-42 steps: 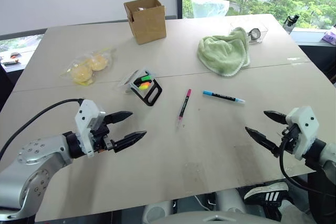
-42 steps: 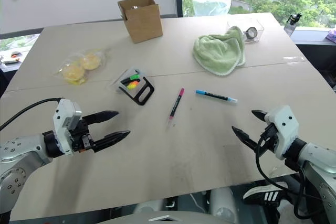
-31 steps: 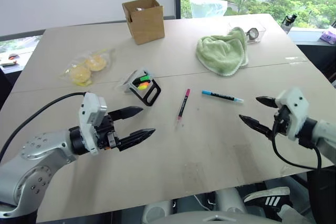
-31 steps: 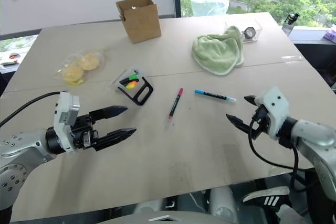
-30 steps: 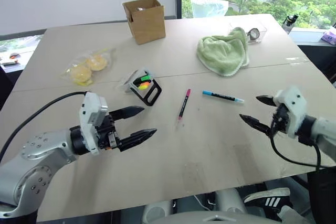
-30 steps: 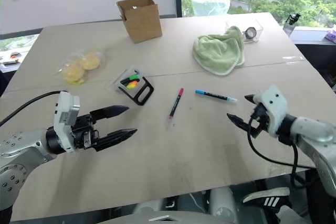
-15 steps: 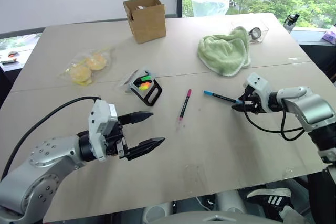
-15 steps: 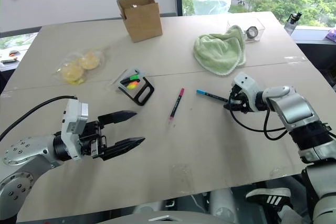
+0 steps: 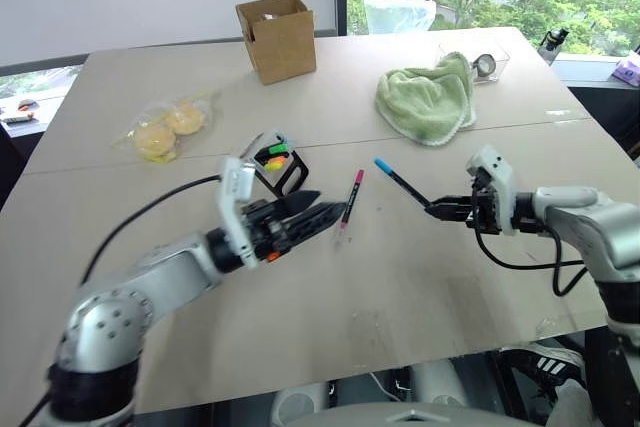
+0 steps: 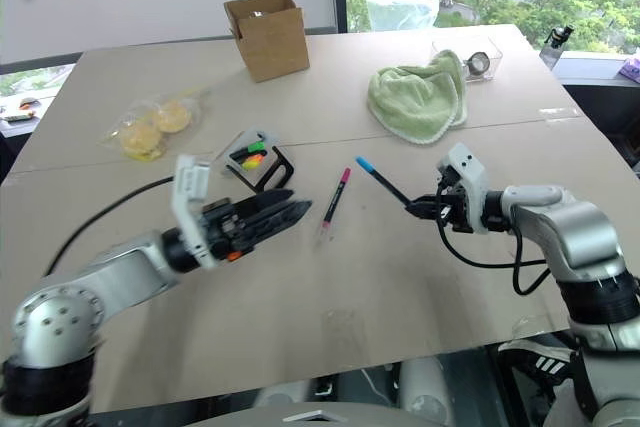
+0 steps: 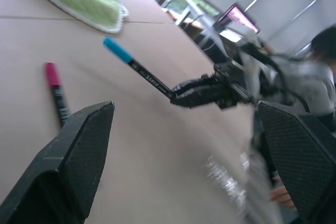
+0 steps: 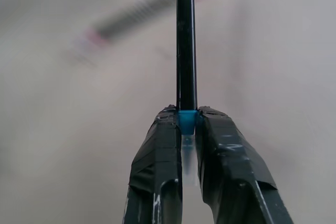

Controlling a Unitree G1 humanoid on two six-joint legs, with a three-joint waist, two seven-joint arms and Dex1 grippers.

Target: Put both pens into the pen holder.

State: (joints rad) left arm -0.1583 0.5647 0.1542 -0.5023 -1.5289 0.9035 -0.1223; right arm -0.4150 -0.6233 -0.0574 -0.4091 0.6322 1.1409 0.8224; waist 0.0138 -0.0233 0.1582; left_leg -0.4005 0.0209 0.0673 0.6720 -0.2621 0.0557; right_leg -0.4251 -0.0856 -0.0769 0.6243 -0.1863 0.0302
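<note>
My right gripper is shut on the tail end of the pen with the light blue cap. This pen is lifted off the table, its cap slanting up and to the left. In the right wrist view both fingers clamp that pen. The pink-capped pen lies flat on the table. My left gripper hovers just left of it, open and empty, its fingers wide apart. The black pen holder, with green and orange markers inside, stands behind the left gripper.
A brown cardboard box stands at the back. A green cloth and a clear container are at the back right. A bag of yellow items lies at the left. The table's front edge is close below both arms.
The right gripper shut on the blue-capped pen, lifted it off the table and carried it left. The left gripper moved right toward the pink-capped pen and rolled.
</note>
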